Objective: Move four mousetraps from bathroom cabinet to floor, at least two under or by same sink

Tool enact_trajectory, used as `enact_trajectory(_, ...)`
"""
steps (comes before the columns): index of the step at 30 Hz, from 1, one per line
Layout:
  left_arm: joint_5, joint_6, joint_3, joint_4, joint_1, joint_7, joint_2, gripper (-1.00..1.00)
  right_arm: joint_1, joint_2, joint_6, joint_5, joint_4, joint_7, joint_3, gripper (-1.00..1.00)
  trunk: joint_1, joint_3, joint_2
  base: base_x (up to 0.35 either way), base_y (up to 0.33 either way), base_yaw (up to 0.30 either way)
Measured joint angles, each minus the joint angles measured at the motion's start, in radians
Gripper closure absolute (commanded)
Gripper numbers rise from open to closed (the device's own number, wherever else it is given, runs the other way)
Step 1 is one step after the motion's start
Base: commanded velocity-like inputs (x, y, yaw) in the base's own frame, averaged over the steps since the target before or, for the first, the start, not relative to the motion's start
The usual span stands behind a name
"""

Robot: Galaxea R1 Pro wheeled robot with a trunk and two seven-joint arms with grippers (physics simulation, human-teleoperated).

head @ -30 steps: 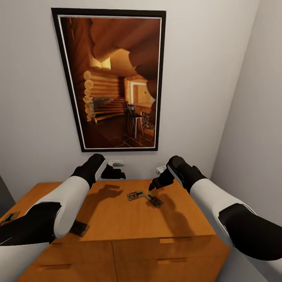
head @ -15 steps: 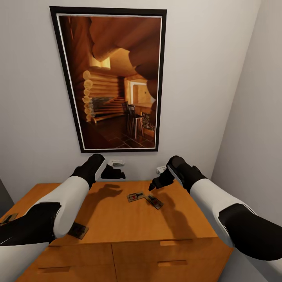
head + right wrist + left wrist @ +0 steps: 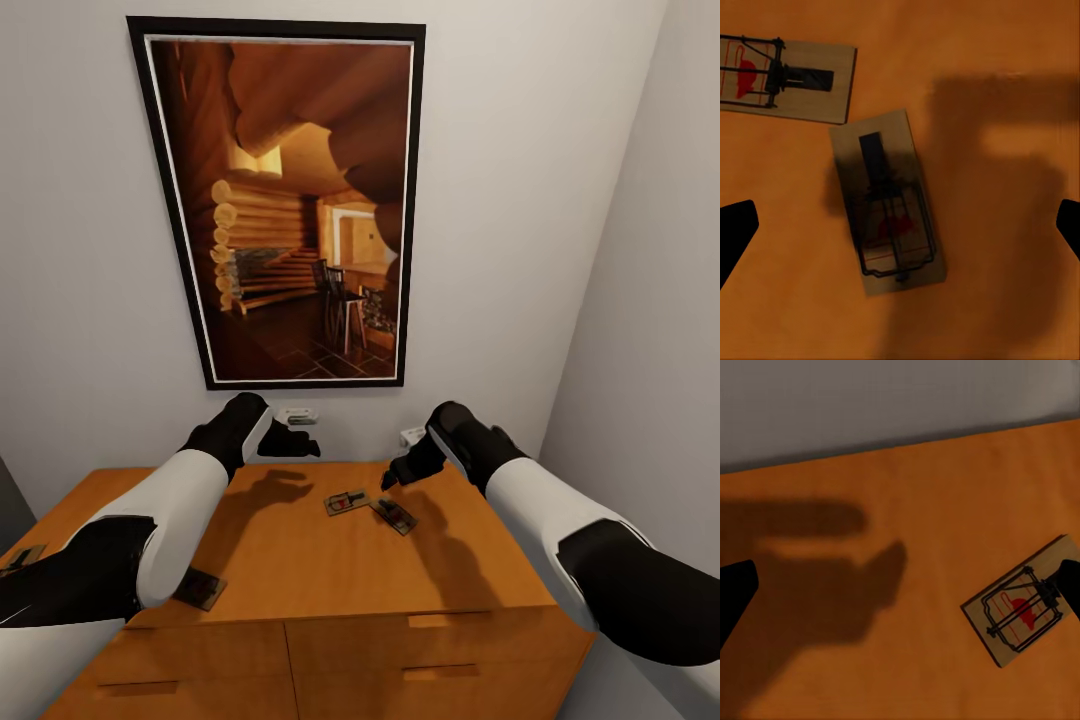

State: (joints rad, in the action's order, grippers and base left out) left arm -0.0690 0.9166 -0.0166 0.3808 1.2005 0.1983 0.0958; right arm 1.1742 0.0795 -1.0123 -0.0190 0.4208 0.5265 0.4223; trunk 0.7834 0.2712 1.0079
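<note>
- Head view: four mousetraps lie on the flat top of the cabinet (image 3: 330, 560). Two sit close together near the middle, the left middle mousetrap (image 3: 346, 501) and the right middle mousetrap (image 3: 394, 515); a third mousetrap (image 3: 200, 587) is at the front left, partly behind the left forearm, and a fourth mousetrap (image 3: 22, 558) lies at the far left edge. The left pincer (image 3: 292, 441) and right pincer (image 3: 402, 470) both hover above the back of the top, under the log cabin picture (image 3: 285, 205).
- Left wrist view: the left pincer's dark fingertips (image 3: 735, 589) sit far apart, so it is spread and empty, with one mousetrap beside one fingertip.
- Right wrist view: the right pincer's fingertips (image 3: 735, 229) are likewise spread and hold nothing; the right middle mousetrap lies squarely between them. I judge it should descend straight, straddle the board's narrow width and avoid the wire.
- The drawer fronts (image 3: 420, 665) appear shut; their contents cannot be seen.
</note>
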Motion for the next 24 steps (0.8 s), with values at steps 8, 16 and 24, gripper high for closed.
enact_trajectory(8, 0.001, 0.000, 0.000, 0.000, 0.000, 0.001, 0.000, -1.00, 0.000, 0.004, 0.102, 0.000, -0.105, -0.002, 0.001, -1.00, 0.000, 0.000, 0.000, 0.000, 0.000, 0.000)
enact_trajectory(16, 0.001, 0.000, 0.000, 0.000, 0.000, 0.001, 0.001, -1.00, 0.000, 0.005, 0.167, 0.001, -0.171, -0.015, -0.001, -1.00, 0.000, 0.000, 0.000, 0.000, 0.000, 0.000)
enact_trajectory(24, 0.001, 0.000, 0.000, 0.000, 0.000, 0.000, 0.002, -1.00, 0.000, 0.005, 0.177, 0.001, -0.183, -0.019, 0.000, -1.00, 0.000, 0.000, 0.000, 0.000, 0.000, 0.000)
